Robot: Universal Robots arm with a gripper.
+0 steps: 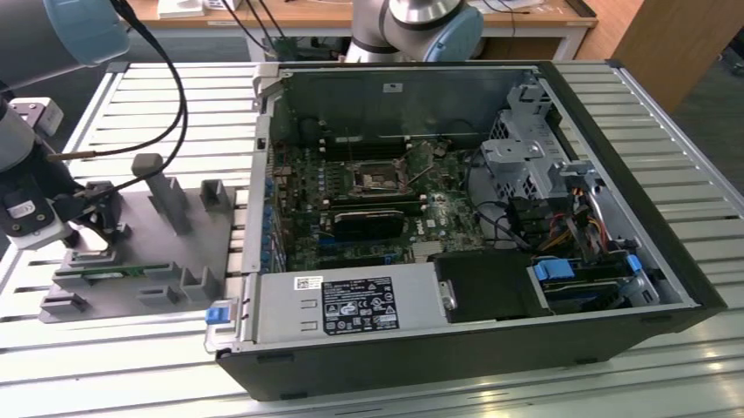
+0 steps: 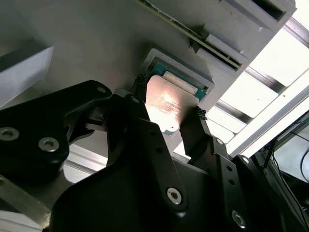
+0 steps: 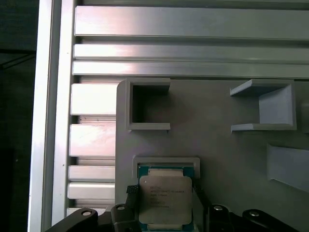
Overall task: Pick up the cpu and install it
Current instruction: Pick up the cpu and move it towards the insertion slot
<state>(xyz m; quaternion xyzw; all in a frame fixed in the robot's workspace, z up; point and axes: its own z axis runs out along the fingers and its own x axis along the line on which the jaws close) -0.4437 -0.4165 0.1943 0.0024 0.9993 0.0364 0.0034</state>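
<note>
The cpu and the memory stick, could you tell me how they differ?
The cpu is square with a silvery top; the memory stick is long, narrow and green. The cpu lies flat in a recess; the memory stick stands on edge. Both sit on the grey holder.

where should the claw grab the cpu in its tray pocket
By its two opposite side edges, coming straight down from above. The cpu lies flat, metal lid up, in a shallow rimmed pocket of the grey fixture plate, so a sideways approach would likely hit the rim.
</note>
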